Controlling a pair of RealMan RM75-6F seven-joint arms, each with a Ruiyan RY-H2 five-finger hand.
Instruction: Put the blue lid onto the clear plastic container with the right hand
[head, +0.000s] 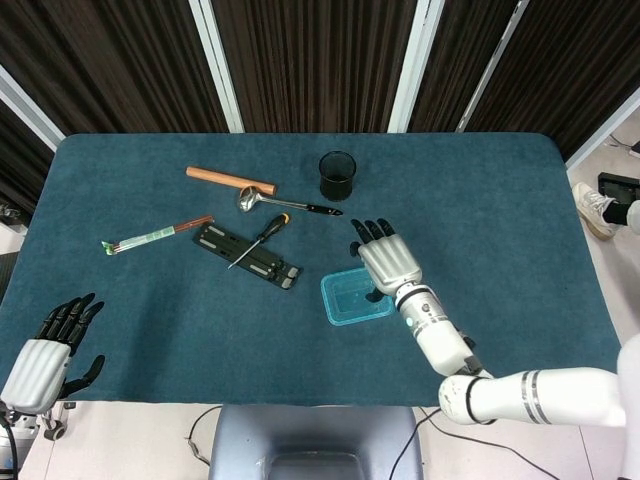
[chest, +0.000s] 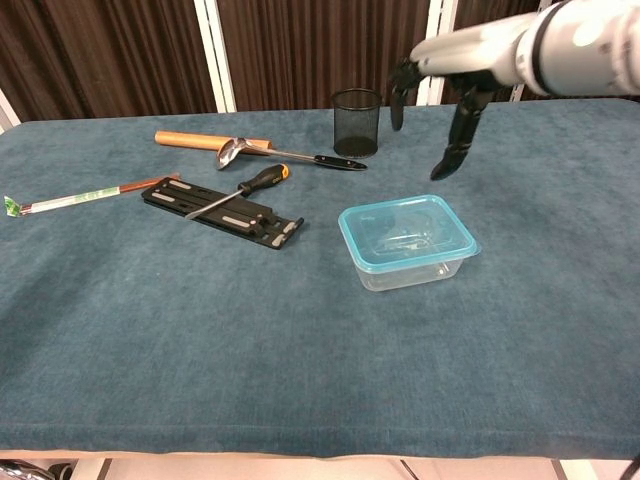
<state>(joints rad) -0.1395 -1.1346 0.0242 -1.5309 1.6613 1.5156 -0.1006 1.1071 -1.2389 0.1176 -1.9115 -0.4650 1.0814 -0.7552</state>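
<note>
The blue lid (head: 355, 296) (chest: 405, 232) lies flat on top of the clear plastic container (chest: 415, 270) near the middle of the table. My right hand (head: 388, 262) (chest: 447, 90) hovers above and to the right of it, fingers spread, holding nothing and apart from the lid. My left hand (head: 45, 350) hangs open off the table's front left corner, seen only in the head view.
A black mesh cup (head: 337, 175) (chest: 357, 121) stands behind the container. Left of it lie a ladle (head: 285, 204), a wooden stick (head: 229, 180), a screwdriver (head: 262, 236) on a black plate (head: 247, 256), and wrapped chopsticks (head: 155, 236).
</note>
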